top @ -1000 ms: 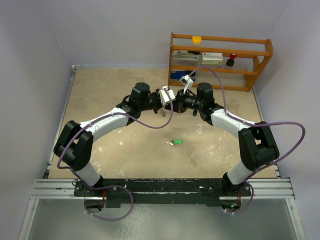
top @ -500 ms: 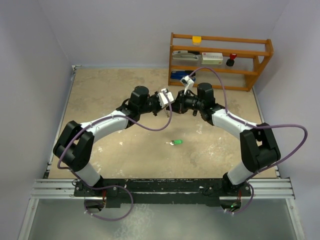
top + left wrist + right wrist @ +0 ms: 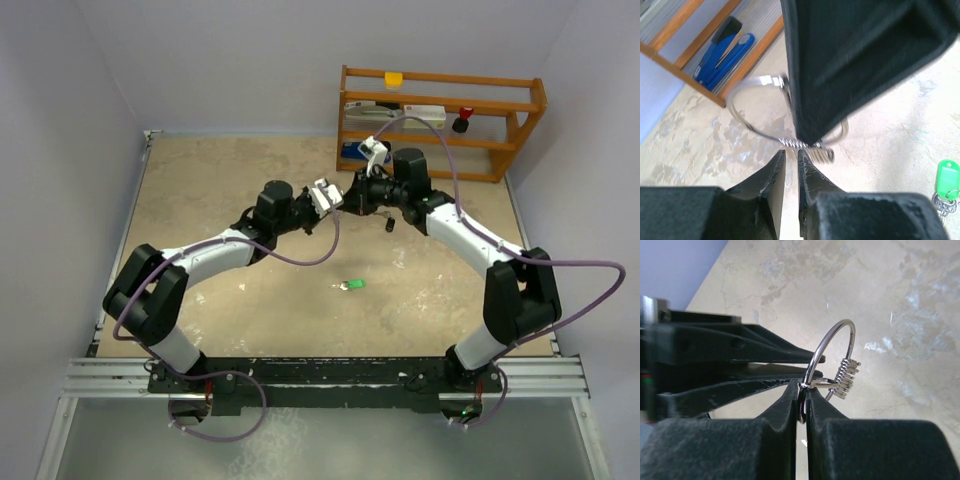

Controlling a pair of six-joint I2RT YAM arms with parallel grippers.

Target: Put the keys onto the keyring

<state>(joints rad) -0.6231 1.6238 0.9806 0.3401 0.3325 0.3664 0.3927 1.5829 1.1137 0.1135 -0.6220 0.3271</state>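
In the right wrist view my right gripper (image 3: 802, 385) is shut on the bottom of the thin silver keyring (image 3: 836, 340). The ring stands up above the fingertips and carries a stack of small silver pieces (image 3: 846, 376). My left gripper (image 3: 791, 154) sits just below the keyring (image 3: 752, 131), its jaws a narrow gap apart with nothing between them. In the top view both grippers, left (image 3: 332, 203) and right (image 3: 357, 200), meet above mid-table. A small dark piece (image 3: 390, 222) lies on the table by the right one. The green-headed key (image 3: 351, 285) lies on the table nearer the bases.
A wooden shelf rack (image 3: 440, 120) stands at the back right, holding a blue stapler (image 3: 725, 50), a box and small items. The green key (image 3: 947, 175) also shows at the lower right of the left wrist view. Grey walls close in the table.
My left gripper has pulled back to the left and parted its jaws slightly off the ring. The right arm has shifted a little toward the rack, still gripping the keyring.
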